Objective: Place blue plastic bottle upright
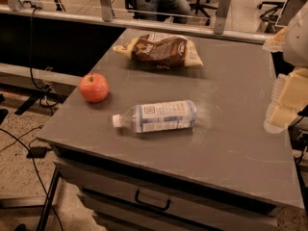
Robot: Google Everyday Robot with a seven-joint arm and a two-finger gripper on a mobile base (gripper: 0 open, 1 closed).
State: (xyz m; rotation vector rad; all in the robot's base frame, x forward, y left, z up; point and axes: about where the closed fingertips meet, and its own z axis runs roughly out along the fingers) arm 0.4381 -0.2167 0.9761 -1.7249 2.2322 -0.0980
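- A round red apple [94,87] stood on the flat grey table top [231,148], near its left edge. A crinkled brown and cream snack bag [161,50] lay at the far side.
- Both lay off the line between the bottle and the tool.
- The blue plastic bottle [161,116] lay on its side near the middle of the table. Its long axis ran almost left to right, with the white screw cap [116,121] pointing left, just below the apple.
- The cream-white gripper [285,100] hung at the right edge of the view, over the table's right side. It was well apart from the bottle's base. I could not tell whether it was released or clenched.
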